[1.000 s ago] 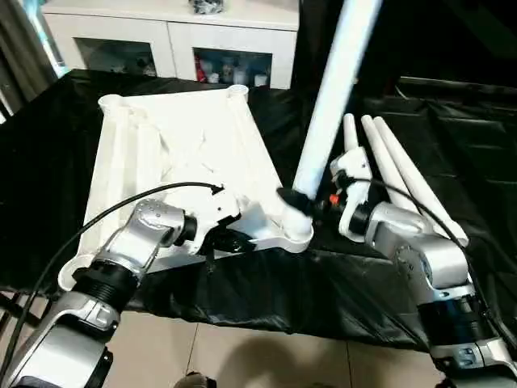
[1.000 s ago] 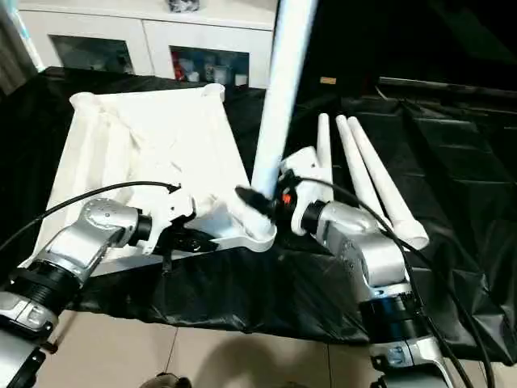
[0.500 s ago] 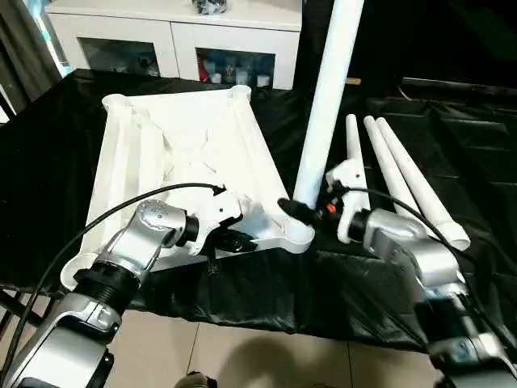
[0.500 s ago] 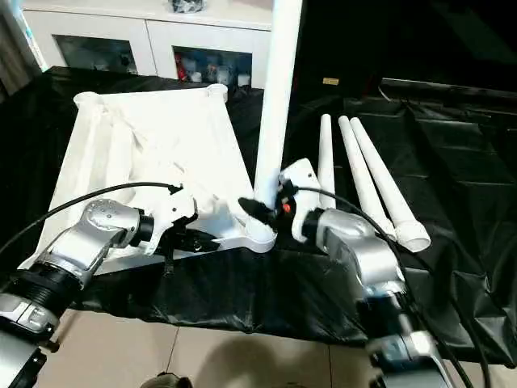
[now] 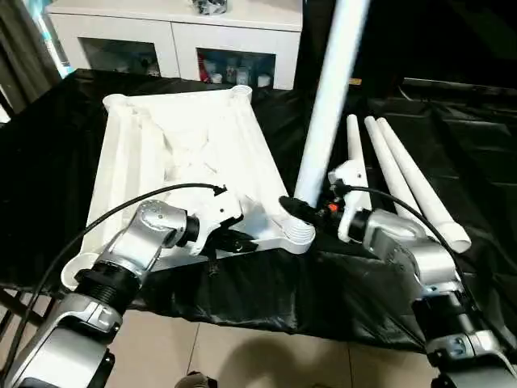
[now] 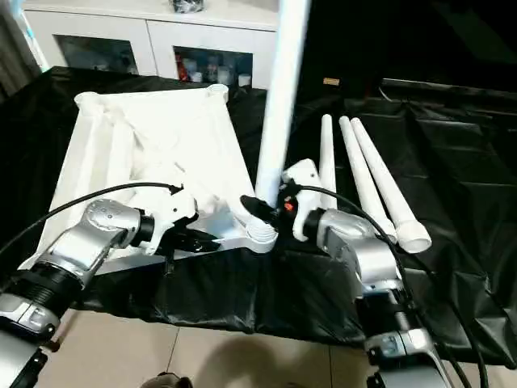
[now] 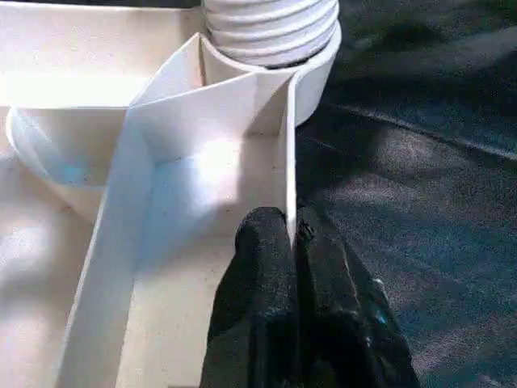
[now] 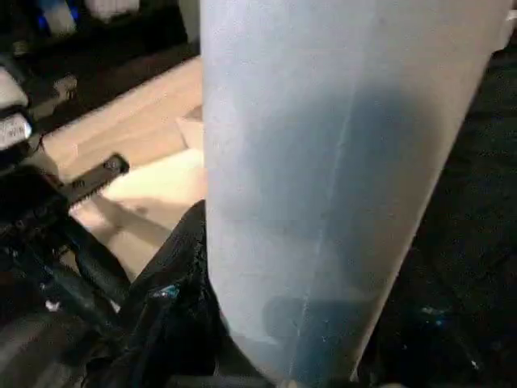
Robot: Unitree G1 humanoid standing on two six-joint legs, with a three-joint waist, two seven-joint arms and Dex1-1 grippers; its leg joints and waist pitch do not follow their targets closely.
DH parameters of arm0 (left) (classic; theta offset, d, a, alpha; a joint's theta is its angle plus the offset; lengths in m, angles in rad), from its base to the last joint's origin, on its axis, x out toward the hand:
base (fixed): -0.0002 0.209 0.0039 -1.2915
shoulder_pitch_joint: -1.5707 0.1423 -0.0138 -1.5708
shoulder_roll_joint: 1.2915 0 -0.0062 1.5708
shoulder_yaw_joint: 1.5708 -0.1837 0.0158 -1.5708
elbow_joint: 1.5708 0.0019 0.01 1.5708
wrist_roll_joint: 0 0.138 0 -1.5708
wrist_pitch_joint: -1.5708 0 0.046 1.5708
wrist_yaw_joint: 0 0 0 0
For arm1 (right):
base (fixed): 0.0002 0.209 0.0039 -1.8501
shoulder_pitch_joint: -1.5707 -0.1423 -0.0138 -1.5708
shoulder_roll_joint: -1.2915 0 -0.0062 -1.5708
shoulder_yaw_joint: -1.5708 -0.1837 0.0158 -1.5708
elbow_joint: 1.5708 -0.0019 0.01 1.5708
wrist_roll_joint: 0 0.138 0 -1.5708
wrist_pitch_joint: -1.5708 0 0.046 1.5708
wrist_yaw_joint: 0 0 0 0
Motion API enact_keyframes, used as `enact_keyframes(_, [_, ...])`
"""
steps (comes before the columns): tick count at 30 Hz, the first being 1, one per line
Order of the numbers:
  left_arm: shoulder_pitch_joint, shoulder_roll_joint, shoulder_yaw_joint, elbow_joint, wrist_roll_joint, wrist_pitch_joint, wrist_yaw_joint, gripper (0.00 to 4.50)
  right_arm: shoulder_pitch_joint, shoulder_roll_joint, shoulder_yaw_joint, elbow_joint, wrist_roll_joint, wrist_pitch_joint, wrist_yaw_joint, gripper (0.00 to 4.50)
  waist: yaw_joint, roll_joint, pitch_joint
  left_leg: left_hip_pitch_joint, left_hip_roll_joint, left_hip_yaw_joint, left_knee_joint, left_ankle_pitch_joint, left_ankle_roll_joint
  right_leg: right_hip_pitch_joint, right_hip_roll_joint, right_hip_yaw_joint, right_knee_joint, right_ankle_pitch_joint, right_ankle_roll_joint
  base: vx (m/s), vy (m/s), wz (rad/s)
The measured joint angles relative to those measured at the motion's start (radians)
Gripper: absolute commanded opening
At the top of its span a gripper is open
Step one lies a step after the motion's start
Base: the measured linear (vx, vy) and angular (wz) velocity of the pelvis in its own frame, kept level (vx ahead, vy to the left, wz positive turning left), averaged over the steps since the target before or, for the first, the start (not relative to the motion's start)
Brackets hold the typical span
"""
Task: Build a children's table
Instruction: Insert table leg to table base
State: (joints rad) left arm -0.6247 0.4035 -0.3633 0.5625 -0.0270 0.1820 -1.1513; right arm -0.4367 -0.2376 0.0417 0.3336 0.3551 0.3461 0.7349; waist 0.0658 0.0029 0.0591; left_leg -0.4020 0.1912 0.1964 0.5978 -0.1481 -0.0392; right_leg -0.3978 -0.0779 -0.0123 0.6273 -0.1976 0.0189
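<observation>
We find the tabletop (image 5: 182, 153) lying underside up on the black cloth (image 5: 452, 105), its ribs showing. One leg (image 5: 329, 97) stands nearly upright, leaning slightly, its threaded end at the near right corner socket (image 5: 297, 236). The right gripper (image 5: 300, 212) is closed around the base of this leg. The left gripper (image 7: 292, 242) is pinched tight on a thin rib of the tabletop just beside that socket. Three spare legs (image 5: 396, 174) lie side by side on the cloth to the right. A white cabinet (image 5: 174, 36) stands behind.
</observation>
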Motion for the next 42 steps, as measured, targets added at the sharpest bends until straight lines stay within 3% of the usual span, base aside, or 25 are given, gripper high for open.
enact_keyframes(9, [-0.001, -0.017, 0.001, 0.012, 0.004, 0.0, 0.01, 0.0, 0.058, 0.021, -0.033, 0.012, 0.028, -0.097, -0.007, 1.88, 0.0, 0.005, -0.003, 0.0, -0.001, 0.0, 0.0, 0.0, 0.0, 0.001, -0.001, 0.0, -0.002, 0.0, 0.0, 0.0, 0.0, 0.0])
enact_keyframes(27, [-0.01, -0.028, 0.004, 0.044, 0.007, -0.014, 0.013, 0.0, 0.122, -0.01, 0.034, -0.077, -0.071, -0.183, -0.024, 1.88, -0.003, 0.009, -0.006, 0.0, -0.001, 0.0, -0.001, 0.0, 0.0, 0.002, -0.002, 0.0, -0.004, -0.003, 0.004, 0.0, 0.0, 0.0])
enact_keyframes(36, [-0.024, -0.031, 0.01, 0.082, 0.013, -0.038, 0.012, 0.0, 0.073, -0.011, 0.049, -0.026, -0.092, -0.181, 0.0, 1.88, -0.008, 0.009, -0.006, 0.001, -0.001, 0.0, -0.001, 0.0, 0.0, 0.001, -0.002, 0.0, -0.004, -0.002, 0.004, 0.0, 0.0, 0.0])
enact_keyframes(42, [-0.024, -0.029, 0.015, 0.087, 0.013, -0.039, 0.007, 0.0, -0.006, -0.032, 0.089, 0.041, -0.124, -0.173, 0.07, 1.88, -0.016, 0.009, -0.006, 0.001, -0.001, -0.001, -0.001, 0.0, 0.0, 0.0, -0.002, -0.001, -0.004, -0.002, 0.003, 0.0, 0.0, 0.0])
